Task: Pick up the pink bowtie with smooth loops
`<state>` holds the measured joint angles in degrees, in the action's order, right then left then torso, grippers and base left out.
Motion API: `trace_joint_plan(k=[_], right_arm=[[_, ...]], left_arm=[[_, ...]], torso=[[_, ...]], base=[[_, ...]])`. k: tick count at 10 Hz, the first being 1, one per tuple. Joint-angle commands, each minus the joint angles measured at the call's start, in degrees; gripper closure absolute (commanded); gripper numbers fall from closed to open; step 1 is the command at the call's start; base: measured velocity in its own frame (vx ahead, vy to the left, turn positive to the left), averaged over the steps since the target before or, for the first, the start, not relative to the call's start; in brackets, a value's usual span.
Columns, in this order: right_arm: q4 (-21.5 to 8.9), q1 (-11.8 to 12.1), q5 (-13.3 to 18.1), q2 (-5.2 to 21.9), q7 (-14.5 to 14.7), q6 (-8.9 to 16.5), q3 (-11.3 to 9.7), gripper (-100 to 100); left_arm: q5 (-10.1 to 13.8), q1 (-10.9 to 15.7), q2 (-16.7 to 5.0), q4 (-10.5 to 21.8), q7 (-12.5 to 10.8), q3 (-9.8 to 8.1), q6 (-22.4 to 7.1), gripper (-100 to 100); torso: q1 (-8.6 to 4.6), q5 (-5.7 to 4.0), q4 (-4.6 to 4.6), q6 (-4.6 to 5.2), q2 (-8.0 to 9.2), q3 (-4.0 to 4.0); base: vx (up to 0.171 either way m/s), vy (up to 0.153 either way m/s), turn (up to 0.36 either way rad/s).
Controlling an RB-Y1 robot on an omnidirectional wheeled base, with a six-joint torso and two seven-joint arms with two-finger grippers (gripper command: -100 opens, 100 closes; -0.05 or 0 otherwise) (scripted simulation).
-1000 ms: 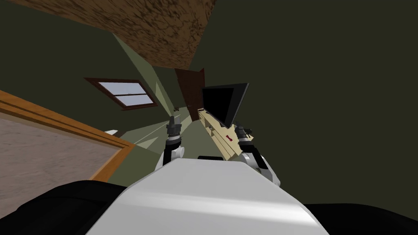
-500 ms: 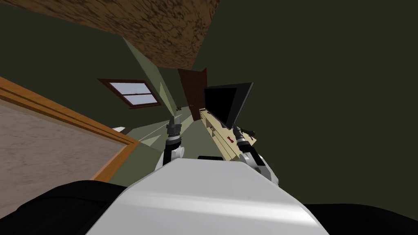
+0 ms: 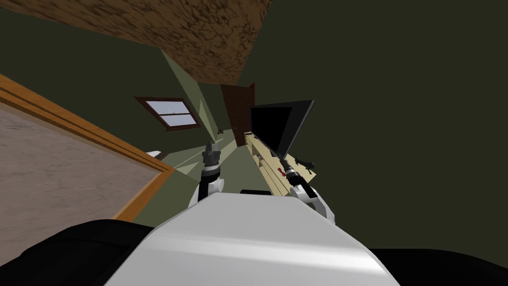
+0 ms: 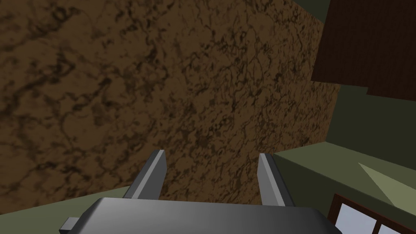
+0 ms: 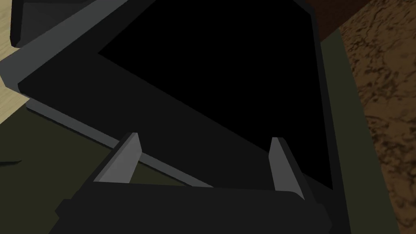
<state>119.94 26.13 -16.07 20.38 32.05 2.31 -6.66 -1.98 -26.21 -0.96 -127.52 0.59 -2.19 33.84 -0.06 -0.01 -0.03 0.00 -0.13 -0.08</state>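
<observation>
Pink-red speck on the tan stand [image 3: 265,161] is the bowtie [image 3: 281,172]. It lies near the stand's front edge, below the TV [image 3: 278,124]. Its loops are too small to judge.

Right gripper [image 5: 205,138]: fingers apart, nothing between them. It is aimed at the TV's black screen, not at the bowtie, which in the head view lies just beside the wrist.

Step in hand, as I read it: the approach. To do it well:
- Tip the hand down toward the stand top.
- Keep the fingers wide and come in from above, clear of the TV's base.
- The bowtie looks flat and small, so close low, at the knot.

Left gripper [image 4: 212,154]: apart, empty, raised ahead of the chest.

Room: dark green walls, dark brown door [image 3: 238,111], window [image 3: 171,113]. A small dark item [image 3: 303,163] sits on the stand.
</observation>
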Motion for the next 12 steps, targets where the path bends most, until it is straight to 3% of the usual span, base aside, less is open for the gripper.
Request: trace_joint_plan(k=[1,2,3,4,5,10,11,12], right_arm=[[-0.7,-0.1,-0.6,1.0,2.4,1.5,-0.1,-100],[-2.2,-0.5,-1.2,2.1,4.3,4.0,-0.7,-100],[-2.2,-0.5,-1.2,2.1,5.6,4.0,-0.7,-100],[-3.8,-0.9,-1.9,3.3,7.4,6.5,-1.4,-100],[-3.8,-0.9,-1.9,3.3,8.7,6.5,-1.4,-100],[-8.7,-2.1,-3.9,7.0,17.0,13.7,-3.3,-100],[-8.7,-2.1,-3.9,7.0,18.2,14.0,-3.3,-100],[-10.4,-2.5,-4.6,8.2,19.9,16.4,-3.9,-100]], left_arm=[[0.0,0.0,0.0,0.0,0.0,0.0,0.0,0],[0.0,0.0,0.0,0.0,0.0,0.0,0.0,0],[0.0,0.0,0.0,0.0,0.0,0.0,0.0,0],[0.0,0.0,0.0,0.0,0.0,0.0,0.0,0],[0.0,0.0,0.0,0.0,0.0,0.0,0.0,0],[0.0,0.0,0.0,0.0,0.0,0.0,0.0,0],[0.0,0.0,0.0,0.0,0.0,0.0,0.0,0],[0.0,0.0,0.0,0.0,0.0,-0.01,0.0,0]], torso=[[0.0,0.0,0.0,0.0,0.0,0.0],[0.0,0.0,0.0,0.03,0.01,0.01],[0.01,0.0,0.0,0.01,0.0,0.0],[0.02,0.0,0.0,0.04,0.02,0.01],[0.0,0.0,0.0,0.02,0.02,0.01],[0.0,0.0,0.0,0.04,0.02,0.01],[-0.01,0.0,0.01,0.02,0.02,0.01],[0.0,0.0,0.0,0.04,0.03,0.01]], base=[[0.024,-0.021,0.076],[0.026,-0.018,0.126],[0.024,-0.017,0.066],[0.024,-0.02,0.125],[0.019,-0.02,0.065],[0.023,-0.023,0.102],[0.02,-0.022,0.063],[0.02,-0.025,0.129]])
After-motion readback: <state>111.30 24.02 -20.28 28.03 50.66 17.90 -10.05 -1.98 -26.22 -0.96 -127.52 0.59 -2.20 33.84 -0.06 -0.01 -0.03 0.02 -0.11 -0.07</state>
